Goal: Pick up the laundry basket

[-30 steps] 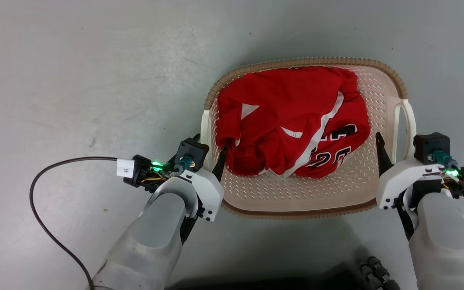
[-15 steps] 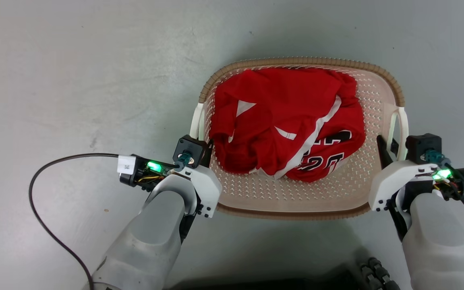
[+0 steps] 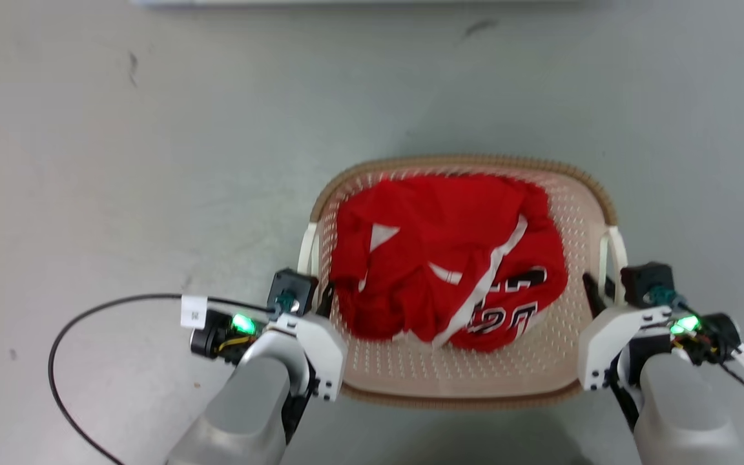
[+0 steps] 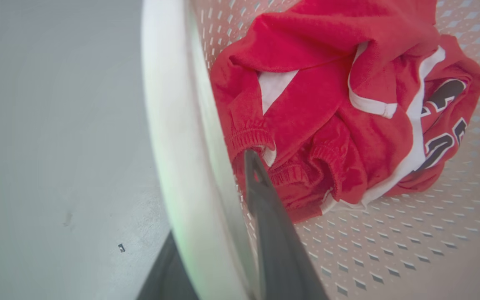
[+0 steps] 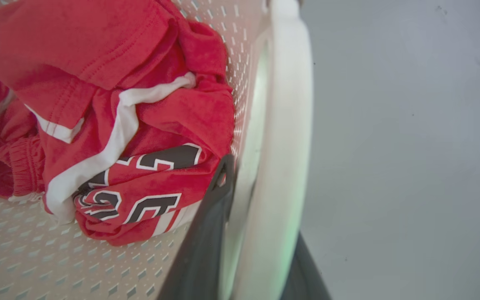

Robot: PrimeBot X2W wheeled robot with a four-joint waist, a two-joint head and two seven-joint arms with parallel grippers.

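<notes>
Where the two pale forearms rise from the bottom edge of the head view, you find the left hand and the right hand at opposite sides of the laundry basket. The left hand is closed on the white left handle: its wrist view shows one dark finger inside the perforated wall and the other outside, with the handle pinched between them. The right hand is closed the same way on the right handle, with its inner finger a little clear of a red garment. That garment, trimmed in white with black lettering, lies crumpled on the basket bottom and covers the middle and far part of it. The near strip of the bottom is bare. The basket is between the two hands, above the grey floor, lifted clear of it. The tan braided rim closes the far side. A black cable loops over the floor beside the left forearm.
</notes>
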